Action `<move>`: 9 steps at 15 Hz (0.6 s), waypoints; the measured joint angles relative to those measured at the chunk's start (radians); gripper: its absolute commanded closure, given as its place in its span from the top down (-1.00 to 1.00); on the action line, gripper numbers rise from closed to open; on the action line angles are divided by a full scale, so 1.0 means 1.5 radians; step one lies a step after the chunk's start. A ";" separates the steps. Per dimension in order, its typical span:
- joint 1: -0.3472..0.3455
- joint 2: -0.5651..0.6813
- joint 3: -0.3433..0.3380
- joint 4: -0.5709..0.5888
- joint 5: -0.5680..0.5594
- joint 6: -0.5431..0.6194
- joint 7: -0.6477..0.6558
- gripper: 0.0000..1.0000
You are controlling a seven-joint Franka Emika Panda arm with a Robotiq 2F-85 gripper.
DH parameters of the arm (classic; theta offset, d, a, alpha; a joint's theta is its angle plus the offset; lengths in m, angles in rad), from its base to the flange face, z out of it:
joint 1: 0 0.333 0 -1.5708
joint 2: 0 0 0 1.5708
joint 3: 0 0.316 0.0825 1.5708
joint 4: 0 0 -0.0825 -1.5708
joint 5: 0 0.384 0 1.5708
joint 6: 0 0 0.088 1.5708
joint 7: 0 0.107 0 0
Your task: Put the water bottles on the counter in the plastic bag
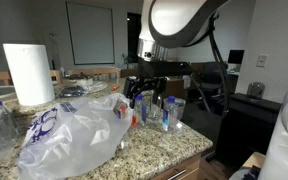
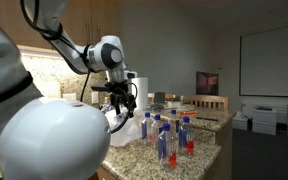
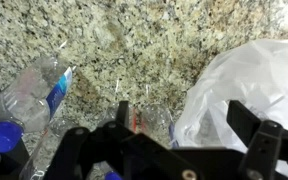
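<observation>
The gripper (image 1: 142, 95) is held over the granite counter (image 1: 179, 148), fingers wide apart and empty; the water bottles (image 1: 169, 112) are stood clustered just beside the plastic bag (image 1: 74, 130); one bottle should be centred between the fingers, clear of its neighbours, before closing.

Water bottle (image 3: 29, 95) at left on speckled counter (image 3: 134, 40); plastic bag (image 3: 249, 90) at right.

Dim, grainy exterior views, soft blur — plastic bag (image 3: 249, 85) glaring white
</observation>
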 measured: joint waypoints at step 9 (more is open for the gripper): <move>0.000 -0.003 -0.008 0.000 -0.001 0.000 0.000 1.00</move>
